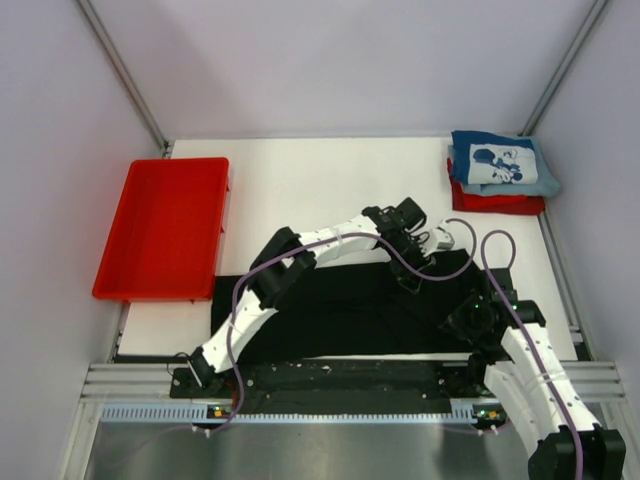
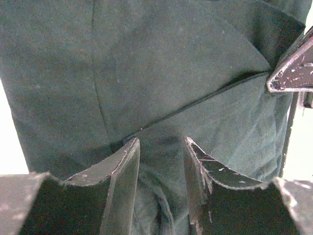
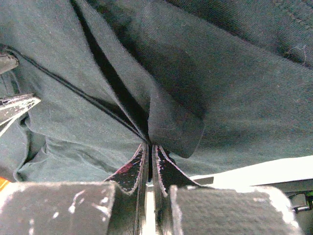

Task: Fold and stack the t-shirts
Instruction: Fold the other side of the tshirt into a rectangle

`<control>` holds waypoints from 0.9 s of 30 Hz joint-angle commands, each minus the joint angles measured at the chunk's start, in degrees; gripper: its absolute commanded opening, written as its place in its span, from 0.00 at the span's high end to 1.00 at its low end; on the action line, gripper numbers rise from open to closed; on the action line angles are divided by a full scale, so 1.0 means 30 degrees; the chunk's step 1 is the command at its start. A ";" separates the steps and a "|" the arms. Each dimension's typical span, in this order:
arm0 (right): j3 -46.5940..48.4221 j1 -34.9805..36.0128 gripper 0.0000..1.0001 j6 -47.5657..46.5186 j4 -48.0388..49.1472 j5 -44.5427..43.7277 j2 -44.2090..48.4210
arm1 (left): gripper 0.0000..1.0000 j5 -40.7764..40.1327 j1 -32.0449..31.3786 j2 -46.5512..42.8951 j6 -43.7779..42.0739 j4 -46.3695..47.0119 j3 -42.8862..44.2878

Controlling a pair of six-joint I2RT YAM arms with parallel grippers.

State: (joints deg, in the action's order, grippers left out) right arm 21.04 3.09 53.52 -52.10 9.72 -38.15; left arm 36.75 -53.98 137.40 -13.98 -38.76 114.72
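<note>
The black t-shirt [image 1: 340,310] lies spread across the near part of the white worktop [image 1: 320,190], just ahead of the arm bases. Its left half is fairly flat and its right half is rumpled where both arms meet. Close up, the cloth is a dark, fine-knit jersey that looks almost green-black. Long creases and a stitched seam run diagonally across it, and one flap is folded over on itself.

The left hand [image 2: 161,142] is down at the shirt's right portion with its jaws parted. Bunched cloth shows in the gap between them, but they do not clamp it. The right hand [image 3: 149,146] is just beside it. Its jaws are pressed together, and a raised ridge of the black cloth runs right into their tips, pinched there.

In the far right corner of the worktop the blue t-shirt [image 1: 505,165] lies folded on top of the folded red t-shirt [image 1: 500,205], whose edge shows along the near side. The blue one has a white cartoon print on its upper face, too small to make out any lettering.

A red tray [image 1: 165,225] sits at the left side of the worktop, right up against the left end of the black t-shirt.
</note>
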 commanded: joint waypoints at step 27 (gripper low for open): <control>0.0019 -0.0093 1.00 -0.0466 -0.0008 -0.0279 0.0032 | 0.54 -0.3729 -0.1021 0.0869 -0.0965 -0.1170 0.1986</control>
State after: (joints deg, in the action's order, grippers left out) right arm 21.04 3.09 52.69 -52.03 9.56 -38.13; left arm 24.10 -56.01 139.46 -15.35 -40.56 120.11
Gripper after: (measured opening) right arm 0.010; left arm 0.500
